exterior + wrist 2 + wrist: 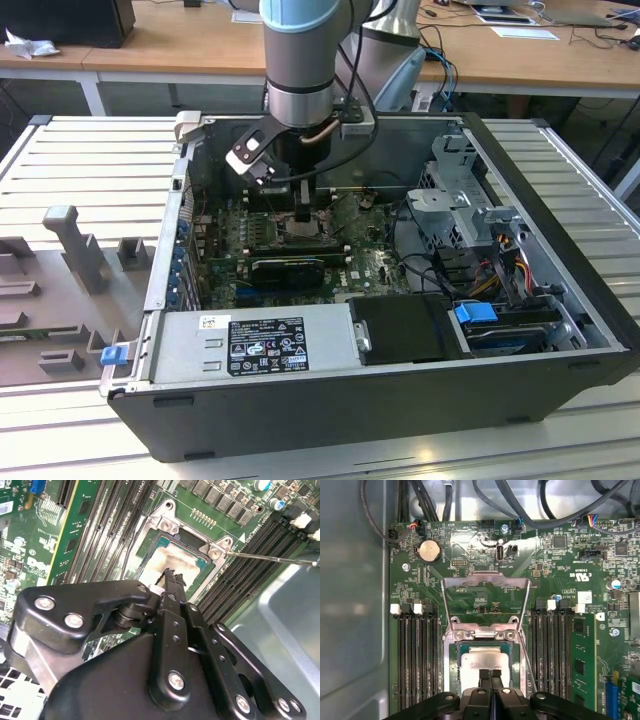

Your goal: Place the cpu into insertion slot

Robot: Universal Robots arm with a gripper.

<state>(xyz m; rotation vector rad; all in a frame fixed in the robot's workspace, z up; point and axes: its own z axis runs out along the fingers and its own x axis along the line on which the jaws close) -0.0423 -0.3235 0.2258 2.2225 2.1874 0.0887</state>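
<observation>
First wrist view: cpu (482, 658) lying in insertion slot (485, 635); judged light, stiff, fragile; take by edges. Gripper (490, 673) pinched together, empty.

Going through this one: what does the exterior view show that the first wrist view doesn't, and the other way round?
Exterior view adds: the arm, the labelled power-supply box, the drive cage and the slatted table under the case. First wrist view brings out: the coin battery and the socket's raised metal frame. Shared: the claw, shut, its tips at the cpu, which lies in the insertion slot.
</observation>
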